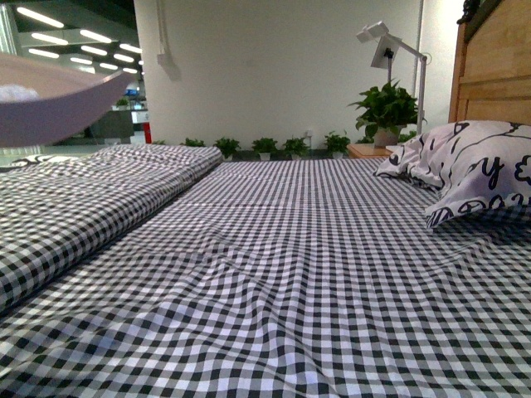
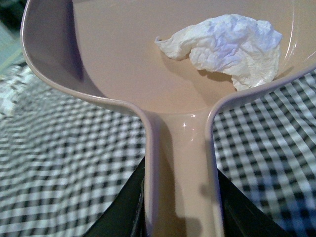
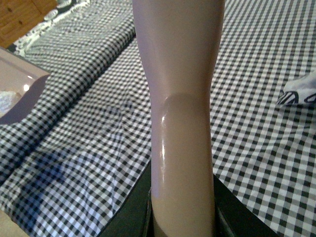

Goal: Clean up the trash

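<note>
A small crumpled wad of white tissue paper [image 2: 227,47] lies loose inside the pan of a pale pinkish-grey plastic dustpan [image 2: 123,64]; it rests near the pan's back wall, close to where the handle begins. The left gripper [image 2: 180,217] is clenched around that dustpan's handle, holding the pan lifted above a bed covered in a black-and-white checked sheet [image 1: 299,274]. The right gripper [image 3: 182,217] grasps a smooth pale pinkish handle of a second tool [image 3: 180,98]; its working end is out of view. A white patterned pillow [image 1: 473,170] sits at the head of the bed. The tissue looks very light, soft and easily crushed; it could probably slide or blow out if the pan tips, so carrying it level seems wise; pinching any raised fold would do.
</note>
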### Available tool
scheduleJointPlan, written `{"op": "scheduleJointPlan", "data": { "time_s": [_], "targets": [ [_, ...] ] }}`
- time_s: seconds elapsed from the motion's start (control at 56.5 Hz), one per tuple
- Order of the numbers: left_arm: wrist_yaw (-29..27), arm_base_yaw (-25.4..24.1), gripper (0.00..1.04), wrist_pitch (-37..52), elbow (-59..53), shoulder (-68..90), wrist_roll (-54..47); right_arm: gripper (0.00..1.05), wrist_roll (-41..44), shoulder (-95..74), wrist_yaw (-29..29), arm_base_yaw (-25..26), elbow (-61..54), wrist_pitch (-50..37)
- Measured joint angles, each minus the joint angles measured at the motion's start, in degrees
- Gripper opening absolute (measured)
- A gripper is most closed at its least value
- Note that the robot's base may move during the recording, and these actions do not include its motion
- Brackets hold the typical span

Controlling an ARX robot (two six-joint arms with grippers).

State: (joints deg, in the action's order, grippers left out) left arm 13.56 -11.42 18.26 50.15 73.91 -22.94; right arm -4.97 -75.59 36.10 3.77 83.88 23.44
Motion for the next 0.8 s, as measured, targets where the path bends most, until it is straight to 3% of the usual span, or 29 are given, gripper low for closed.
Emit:
{"op": "scheduleJointPlan", "data": {
  "time_s": [0.567, 0.797],
  "targets": [
    [-5.49, 9.79, 0.27, -3.23, -9.4, -25.66, 5.64, 0.19, -9.07, 13.6, 4.04, 4.7, 1.42, -1.27],
    [-7.65, 11.5, 0.27, -5.81, -11.13, -31.63, 6.27, 0.19, -11.41, 18.05, 5.57, 6.71, -0.52, -1.95]
  ]
}}
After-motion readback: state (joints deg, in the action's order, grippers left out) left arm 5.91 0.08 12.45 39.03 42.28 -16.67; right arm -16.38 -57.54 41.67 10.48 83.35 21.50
